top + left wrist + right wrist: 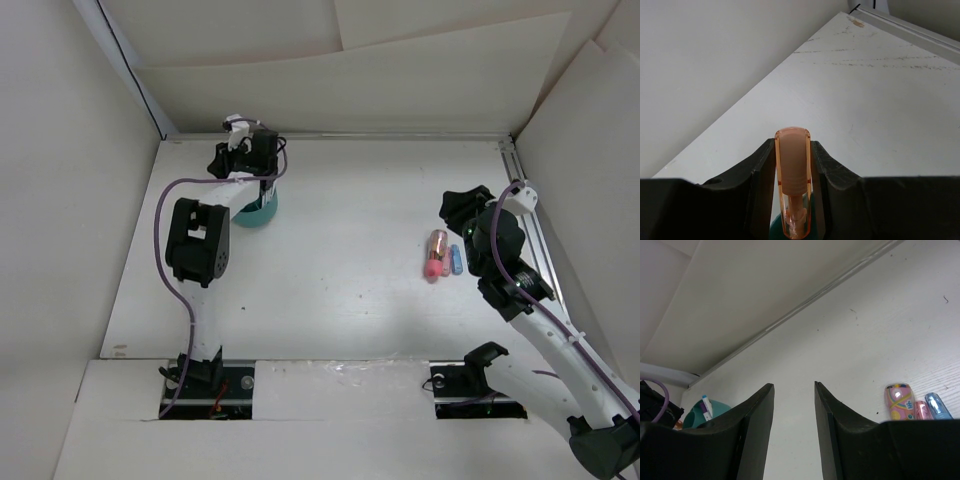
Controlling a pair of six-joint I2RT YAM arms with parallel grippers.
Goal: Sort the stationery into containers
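My left gripper (262,160) hangs over the round teal cup (260,211) at the back left. In the left wrist view it (793,150) is shut on a stubby translucent orange piece (792,175) held upright, with the teal cup's rim (774,231) just below. My right gripper (462,205) is open and empty; in its wrist view (794,386) nothing lies between the fingers. Three stubby pieces lie on the table by it: a patterned pink-orange one (437,242), a pink one (434,267) and a blue one (456,260). A white pen with a purple end (705,406) stands in the cup (692,417).
The white table (340,250) has a metal rail (525,215) along its right edge and white walls on three sides. The left arm's purple cable (170,200) loops beside the cup.
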